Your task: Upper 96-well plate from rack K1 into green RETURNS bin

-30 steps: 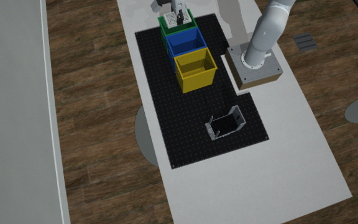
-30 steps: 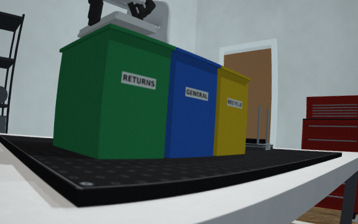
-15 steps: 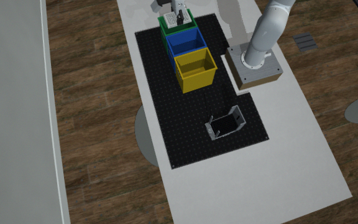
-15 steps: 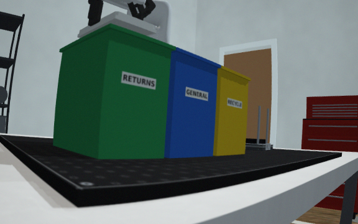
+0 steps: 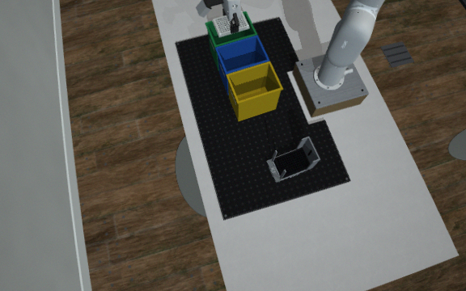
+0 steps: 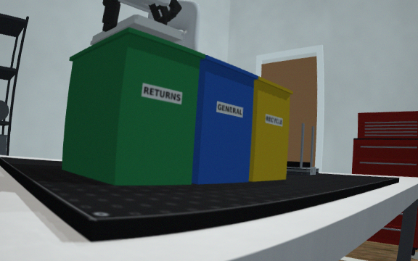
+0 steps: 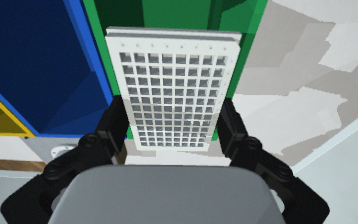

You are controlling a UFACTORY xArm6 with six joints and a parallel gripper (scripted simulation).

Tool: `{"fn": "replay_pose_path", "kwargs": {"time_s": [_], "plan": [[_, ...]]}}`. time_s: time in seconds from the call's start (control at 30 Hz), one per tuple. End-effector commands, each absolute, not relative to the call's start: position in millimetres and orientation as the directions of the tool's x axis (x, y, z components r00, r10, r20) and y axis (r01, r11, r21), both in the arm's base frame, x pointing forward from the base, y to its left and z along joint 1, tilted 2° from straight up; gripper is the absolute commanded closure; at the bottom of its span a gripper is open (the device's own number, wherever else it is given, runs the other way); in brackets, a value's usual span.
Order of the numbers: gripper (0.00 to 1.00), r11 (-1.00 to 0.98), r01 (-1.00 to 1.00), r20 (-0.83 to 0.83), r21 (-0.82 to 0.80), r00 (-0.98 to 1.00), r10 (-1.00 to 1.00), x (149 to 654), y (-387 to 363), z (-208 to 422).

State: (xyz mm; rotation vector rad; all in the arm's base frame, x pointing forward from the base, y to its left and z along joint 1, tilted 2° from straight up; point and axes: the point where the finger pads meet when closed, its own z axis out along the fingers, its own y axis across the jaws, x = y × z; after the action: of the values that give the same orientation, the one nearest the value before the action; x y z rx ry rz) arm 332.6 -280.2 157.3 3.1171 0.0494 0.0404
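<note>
I have the pincer [image 7: 172, 131] clenched across the 96-well plate [image 7: 172, 95], holding it flat just above the green RETURNS bin [image 6: 129, 116] mouth, positioned for dropping in.

A white plate [image 7: 172, 95] gridded with small square wells sits between the black fingers of the tool [image 7: 172, 135]. At 12 o'clock on the white desk [image 5: 338, 226] stands the green bin [image 5: 213, 35], then a blue bin [image 5: 241, 54] and a yellow bin [image 5: 253, 86], all on a black dotted mat [image 5: 237, 170]. The rack [image 5: 313, 155] is grey.
</note>
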Motion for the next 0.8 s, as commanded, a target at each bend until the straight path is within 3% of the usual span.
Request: {"fn": "replay_pose_path", "kwargs": {"time_s": [0.0, 0.77], "plan": [[1.00, -0.999, 0.031, 0.029, 0.027, 0.999, 0.032, 333.6, -281.1, 158.1], [1.00, -0.999, 0.031, 0.029, 0.027, 0.999, 0.032, 333.7, -281.1, 154.6]]}}
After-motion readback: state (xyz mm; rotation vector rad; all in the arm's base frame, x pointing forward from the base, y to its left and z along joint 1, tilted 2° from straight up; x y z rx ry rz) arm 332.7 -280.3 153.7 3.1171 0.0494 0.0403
